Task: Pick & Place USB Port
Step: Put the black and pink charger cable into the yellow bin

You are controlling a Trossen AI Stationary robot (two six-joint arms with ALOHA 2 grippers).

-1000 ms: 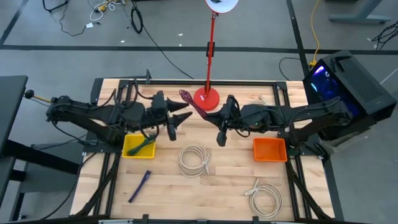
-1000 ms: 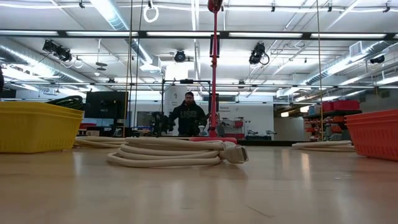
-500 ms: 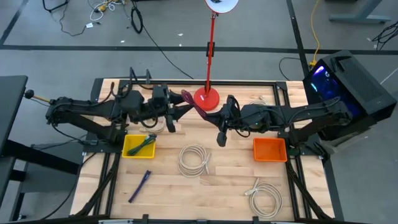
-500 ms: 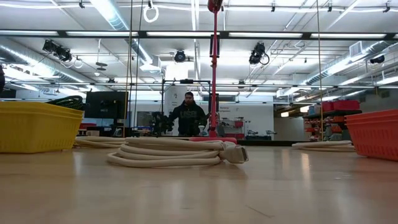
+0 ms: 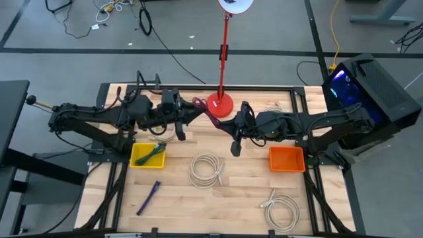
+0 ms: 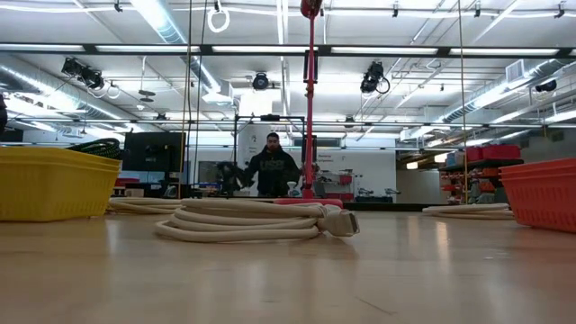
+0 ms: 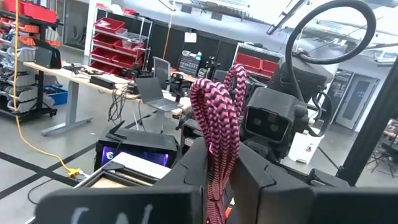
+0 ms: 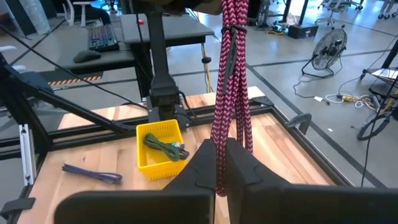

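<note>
A pink-and-black braided cable (image 5: pixel 206 111), folded into a bundle, hangs in the air in front of the red lamp base (image 5: pixel 219 104). My left gripper (image 5: pixel 195 110) is shut on its far-left end. My right gripper (image 5: pixel 225 125) is shut on its near-right end. In the left wrist view the bundle (image 7: pixel 217 112) rises from between my fingers, with the right arm's wrist (image 7: pixel 268 124) just behind it. In the right wrist view the cable (image 8: pixel 231 81) runs from my fingers toward the left arm. Neither gripper shows in the low view. My left gripper pinches several strands of the folded bundle (image 7: pixel 216 182) between its two fingers, coming level from the table's left. The bundle's loops stick out past the fingertips, clear of the table. My right gripper pinches the bundle's other end (image 8: pixel 219 163) between its two fingers, coming level from the table's right. The strands stretch from there to the left gripper, lifted clear of the table.
A yellow basket (image 5: pixel 147 155) with a green cable stands near left, an orange basket (image 5: pixel 287 159) near right. White coiled cables lie at the middle (image 5: pixel 206 169) and front right (image 5: pixel 281 209); a purple cable (image 5: pixel 149 198) lies front left. A person (image 6: pixel 273 171) stands far behind the table.
My left gripper has risen a little beside the cable's free end, then shut on it. The right gripper has kept still, holding the cable throughout.
</note>
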